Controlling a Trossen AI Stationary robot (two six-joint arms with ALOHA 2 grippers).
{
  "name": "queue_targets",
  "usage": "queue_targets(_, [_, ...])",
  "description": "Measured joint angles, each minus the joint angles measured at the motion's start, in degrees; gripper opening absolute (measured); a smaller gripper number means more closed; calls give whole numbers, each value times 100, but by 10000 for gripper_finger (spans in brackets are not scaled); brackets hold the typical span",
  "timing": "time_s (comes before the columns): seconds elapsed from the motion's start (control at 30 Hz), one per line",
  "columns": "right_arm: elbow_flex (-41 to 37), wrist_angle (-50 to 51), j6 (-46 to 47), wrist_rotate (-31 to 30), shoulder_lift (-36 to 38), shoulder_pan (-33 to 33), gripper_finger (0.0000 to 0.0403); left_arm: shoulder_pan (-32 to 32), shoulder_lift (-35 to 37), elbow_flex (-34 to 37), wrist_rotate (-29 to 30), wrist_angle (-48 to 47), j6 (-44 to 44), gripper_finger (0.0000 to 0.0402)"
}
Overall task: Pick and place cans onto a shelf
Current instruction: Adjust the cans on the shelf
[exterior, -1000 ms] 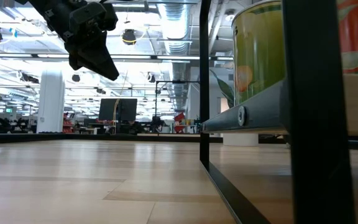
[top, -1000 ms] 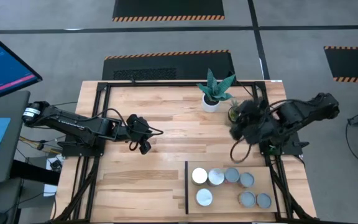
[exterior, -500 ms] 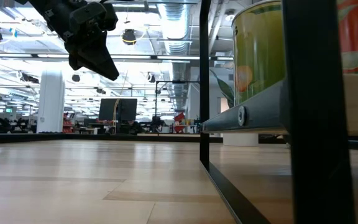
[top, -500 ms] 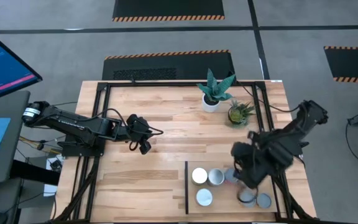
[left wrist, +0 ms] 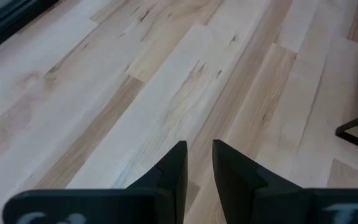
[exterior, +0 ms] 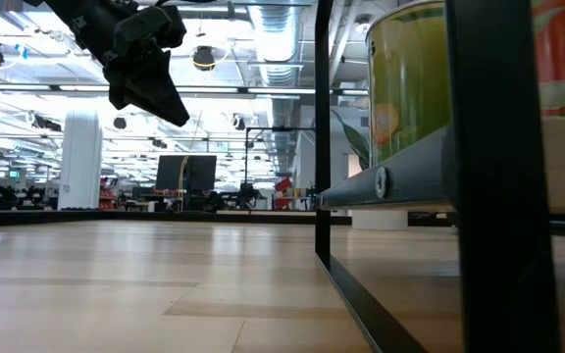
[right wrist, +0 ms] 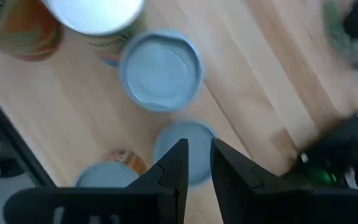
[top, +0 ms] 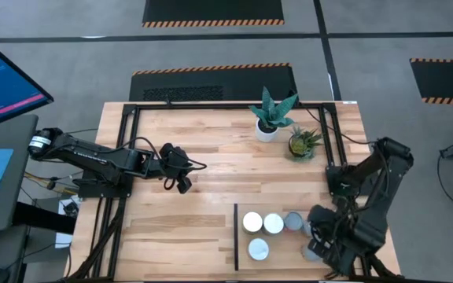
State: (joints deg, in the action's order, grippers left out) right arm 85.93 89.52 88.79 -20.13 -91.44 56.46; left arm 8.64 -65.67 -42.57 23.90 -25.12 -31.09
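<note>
Two dark, near-black jointed arms, matte housings. Left arm (top: 93, 156): silvery ring at base joint, thin black cable looping near wrist. Right arm (top: 368, 196): bulky black links. Fingers (left wrist: 169, 174) black, flat, wedge-shaped.

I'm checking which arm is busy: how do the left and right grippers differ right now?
The left gripper hangs over bare tabletop, far from any can; the right gripper hangs above the cans on the shelf. The left arm reaches in from the side; the right folds over the shelf. Both show a narrow gap between their fingers and hold nothing.
</note>
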Motion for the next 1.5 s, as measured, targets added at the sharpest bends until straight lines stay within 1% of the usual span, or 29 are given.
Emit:
queue_targets(0.17, [2,22,682,250,-241,274,92,1,0,0,6,6,0,61])
queue_targets(0.27, [-43,56,1031,284,-371,369,92,0,0,0,12,9,0,61])
queue_targets(0.4, [-502,-94,1653,588,-398,455,92,2,0,0,64,15,2,61])
queue_targets(0.5, [-847,-550,1906,531,-205,512,92,1,0,0,68,13,1,61])
queue_targets(0.67, [-1380,-1136,1843,502,140,519,92,0,-2,0,74,12,0,61])
queue_targets(0.8, [-1657,-1373,1559,419,478,473,92,1,-2,2,76,11,2,61])
queue_targets(0.97, [-1663,-1510,842,-333,854,181,92,0,-2,2,77,11,2,61])
queue_targets(1.0, [-1661,-1570,594,-351,898,83,92,0,-2,2,76,11,1,61])
queue_targets(1.1, [-1663,-1728,-13,-242,888,-142,92,1,-2,2,76,9,2,61])
queue_targets(1.17, [-1663,-1728,-157,-176,870,-158,92,0,-2,2,76,9,2,61])
queue_targets(1.23, [-1670,-1648,-131,-7,863,-67,92,0,-2,2,76,9,2,61])
queue_targets(1.37, [-1672,-1506,387,276,872,228,92,1,-2,2,76,4,35,61])
queue_targets(1.5, [-1672,-1829,401,355,780,330,92,2,-2,2,176,2,138,61])
